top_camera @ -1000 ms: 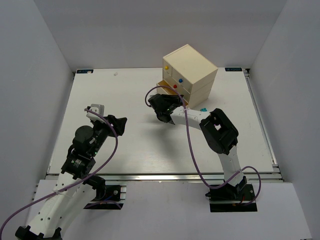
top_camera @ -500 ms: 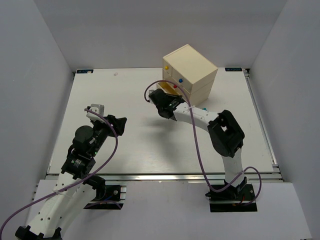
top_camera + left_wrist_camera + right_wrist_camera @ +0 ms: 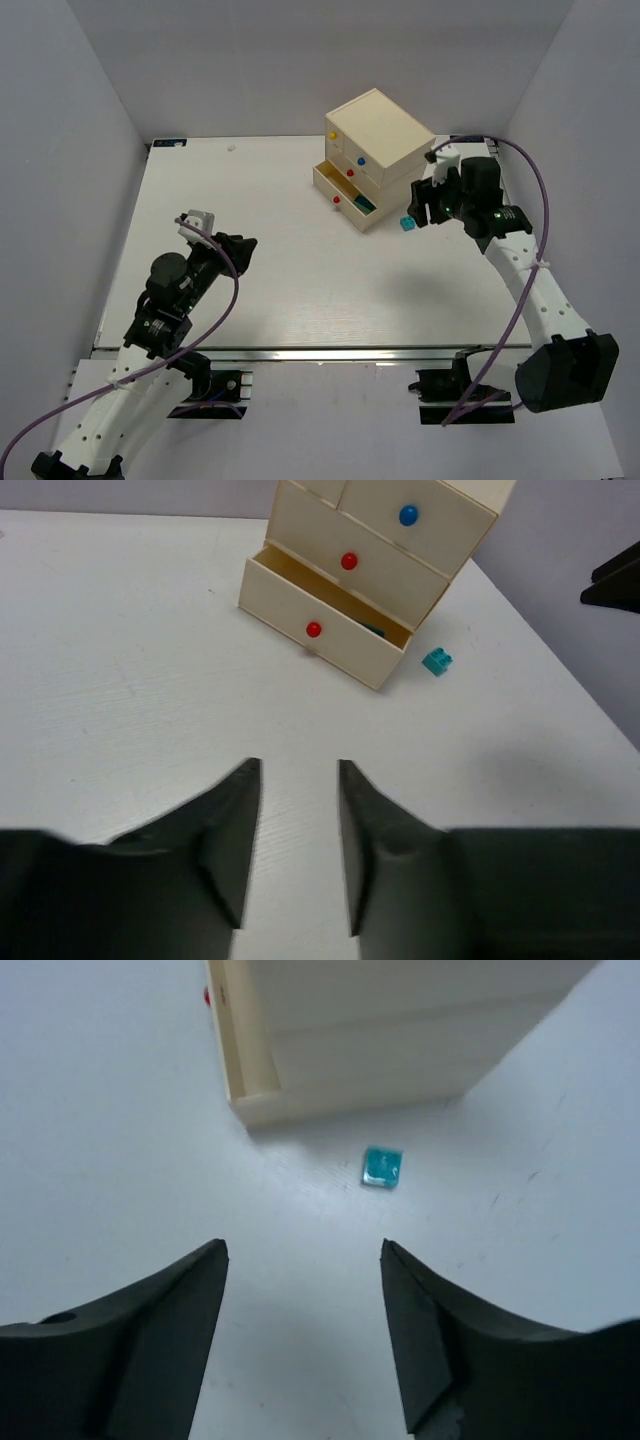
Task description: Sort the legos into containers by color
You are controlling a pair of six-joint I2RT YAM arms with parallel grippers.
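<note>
The cream chest (image 3: 385, 135) stands at the back of the table, with its lowest drawer (image 3: 343, 201) pulled out. Something dark teal lies inside the drawer (image 3: 366, 205). One teal-blue lego (image 3: 407, 224) lies on the table just right of the drawer's front corner. It also shows in the right wrist view (image 3: 383, 1167) and the left wrist view (image 3: 436, 661). My right gripper (image 3: 422, 208) is open and empty, above and just behind that lego (image 3: 303, 1247). My left gripper (image 3: 243, 250) is open and empty, far to the left (image 3: 298, 765). No other legos show.
The chest has a yellow knob (image 3: 333, 135), a blue knob (image 3: 361, 159) and a red knob (image 3: 350, 172); the open drawer has its own red knob (image 3: 337, 200). White walls close in the table (image 3: 200, 190) on the left, back and right.
My right arm has swung from the front left of the drawer over to the right side of the chest, above the teal lego. The left arm has barely moved.
</note>
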